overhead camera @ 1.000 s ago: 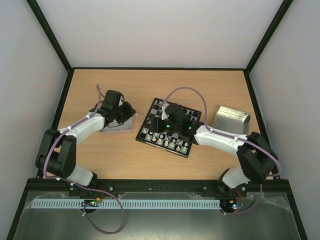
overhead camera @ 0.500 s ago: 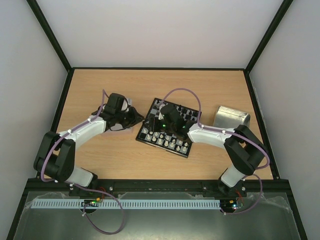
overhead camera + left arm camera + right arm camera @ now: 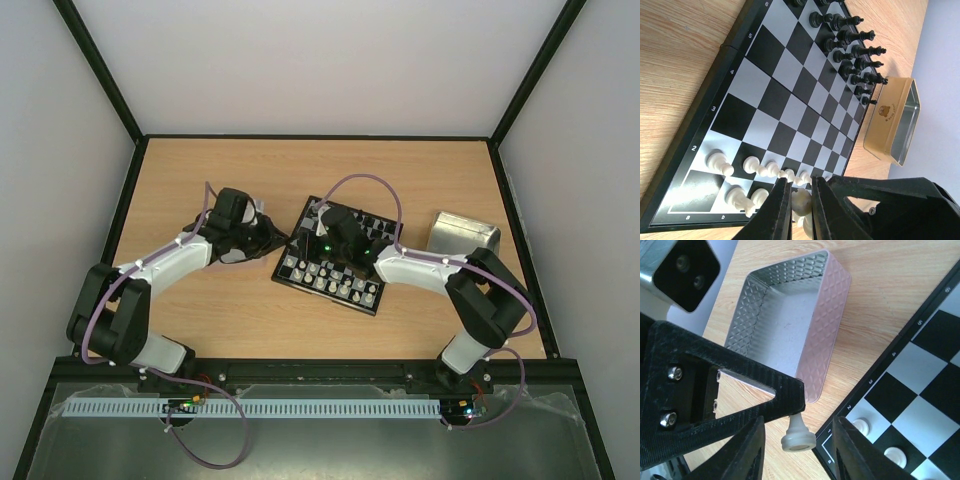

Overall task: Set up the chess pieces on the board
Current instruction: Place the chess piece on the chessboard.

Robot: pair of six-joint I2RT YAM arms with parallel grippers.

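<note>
The board (image 3: 325, 297) lies mid-table, with white pieces (image 3: 330, 280) along its near side and black pieces (image 3: 378, 222) along the far side. My left gripper (image 3: 268, 236) is at the board's left edge, shut on a white piece (image 3: 801, 201). In the left wrist view the board (image 3: 770, 100) shows white pawns (image 3: 720, 163) in a row and black pieces (image 3: 855, 55) at the far end. My right gripper (image 3: 800, 455) is open. Its fingers stand on either side of that white piece (image 3: 798, 437), apart from it, just off the board's corner (image 3: 920, 390).
A metal tray (image 3: 785, 325) lies left of the board, mostly hidden under the left arm in the top view (image 3: 235, 256). A second tin (image 3: 463, 237) stands right of the board and looks gold-sided in the left wrist view (image 3: 890, 120). Black frame rails edge the table.
My left gripper has moved right from over the left tray to the board's left edge. My right gripper has moved slightly left to meet it.
</note>
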